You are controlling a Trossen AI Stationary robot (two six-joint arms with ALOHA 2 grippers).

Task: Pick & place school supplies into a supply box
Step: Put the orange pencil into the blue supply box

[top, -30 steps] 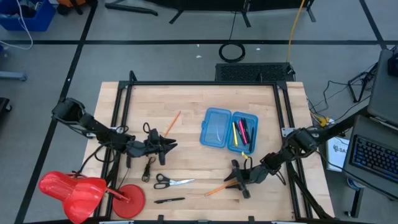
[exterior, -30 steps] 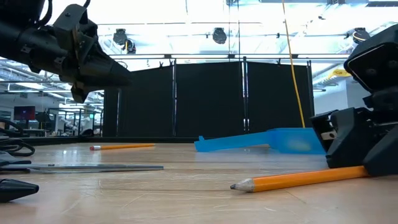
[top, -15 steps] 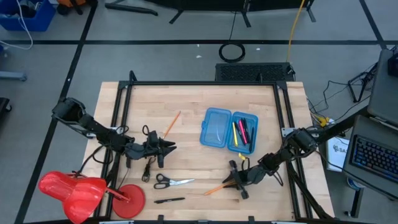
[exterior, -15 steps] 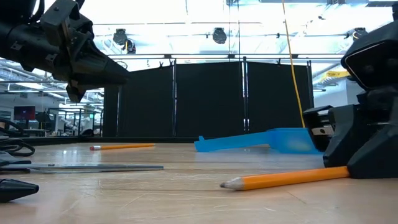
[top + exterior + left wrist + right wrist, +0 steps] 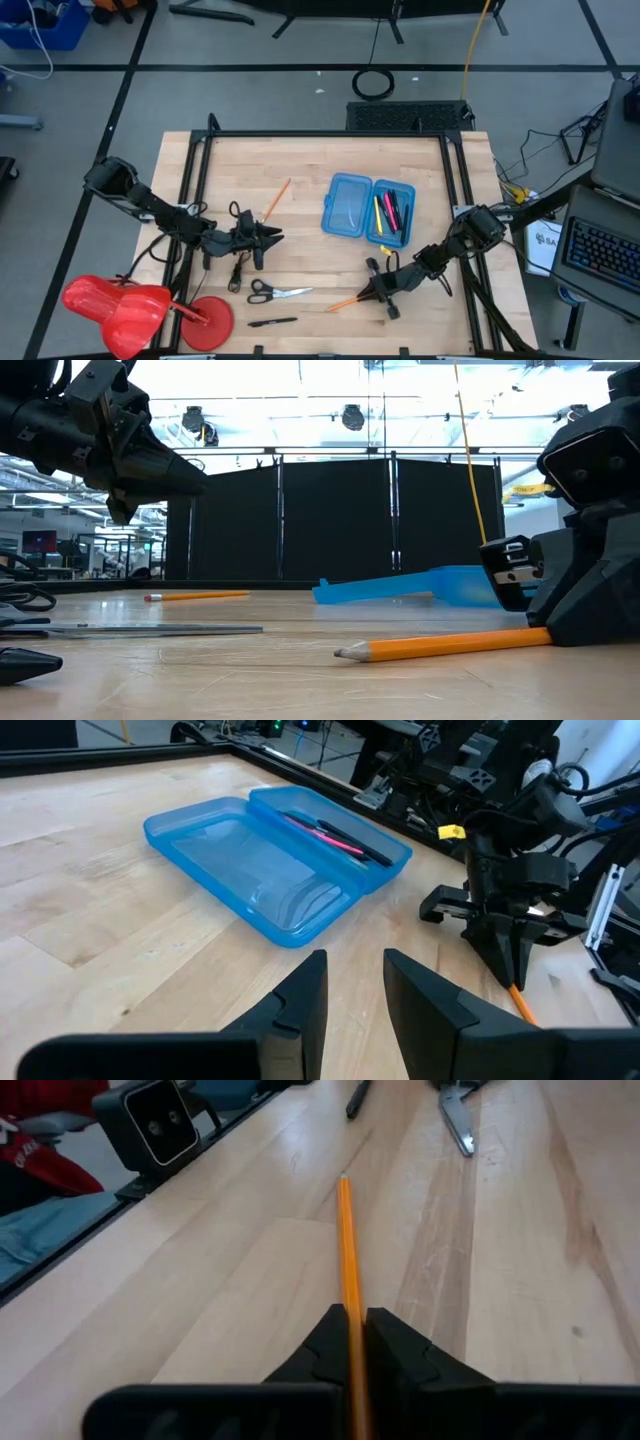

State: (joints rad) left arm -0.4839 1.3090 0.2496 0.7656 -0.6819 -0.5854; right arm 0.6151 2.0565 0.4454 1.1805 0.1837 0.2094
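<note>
High view: the right gripper [image 5: 376,291] sits low near the front of the wooden tabletop [image 5: 310,160], its fingers closed on the end of an orange pencil [image 5: 343,302] that sticks out toward the left. The translucent blue supply box [image 5: 367,209] lies open well behind it, with pink and yellow markers [image 5: 380,212] and dark pens in its right half. A second orange pencil [image 5: 277,199] lies left of the box; scissors [image 5: 278,292] and a black pen [image 5: 271,322] lie near the front edge. The left gripper [image 5: 272,237] hangs over the tabletop's left part, near the second pencil.

Low view: the held pencil [image 5: 440,647] lies almost flat, its sharpened tip resting on the wood, its other end vanishing into the right gripper's dark body.

Left wrist view: the left gripper's fingers [image 5: 303,1000] stand slightly apart with nothing between them; the open box [image 5: 270,860] lies ahead.

Right wrist view: the pencil [image 5: 348,1265] runs straight out from between the two fingers [image 5: 391,1345], which pinch it from both sides.
</note>
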